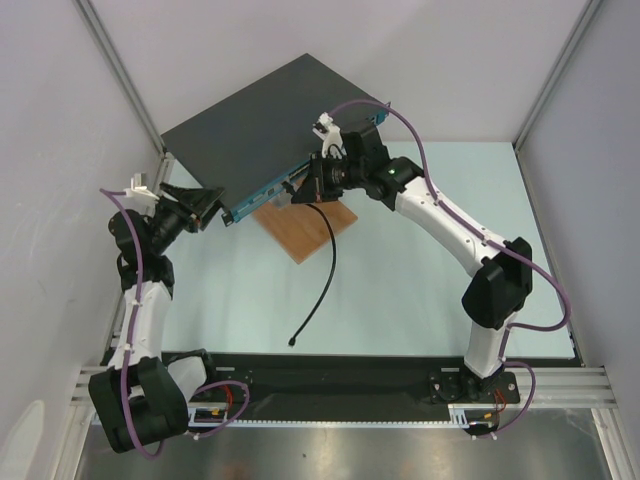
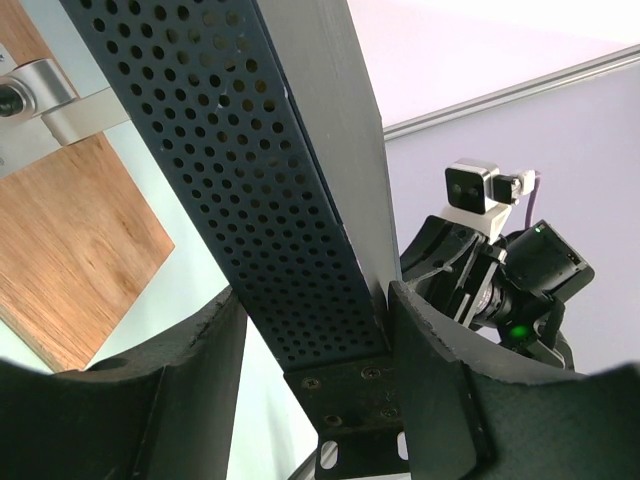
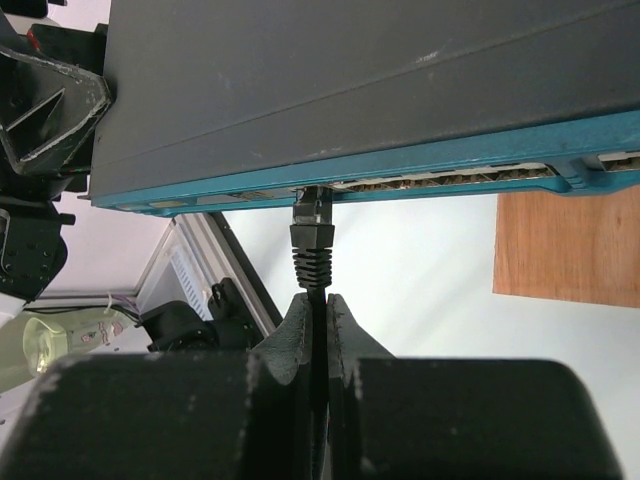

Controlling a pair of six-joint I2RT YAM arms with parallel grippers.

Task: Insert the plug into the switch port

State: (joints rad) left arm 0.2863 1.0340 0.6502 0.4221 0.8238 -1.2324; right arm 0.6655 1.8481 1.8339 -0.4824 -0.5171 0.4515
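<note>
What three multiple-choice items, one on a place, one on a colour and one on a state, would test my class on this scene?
1. Where is the plug?
A) on the switch's top
B) at the switch's front strip
C) behind the switch

2. What colour is that strip?
A) red
B) yellow
C) teal

3. What state is the right gripper in?
A) shut on the cable just behind the plug
B) wide open, empty
C) half open, empty

Answers:
1 B: the right wrist view shows the plug's tip meeting the strip.
2 C: the strip shows teal below the switch's dark top.
3 A: it is closed around the cable right below the plug.
</note>
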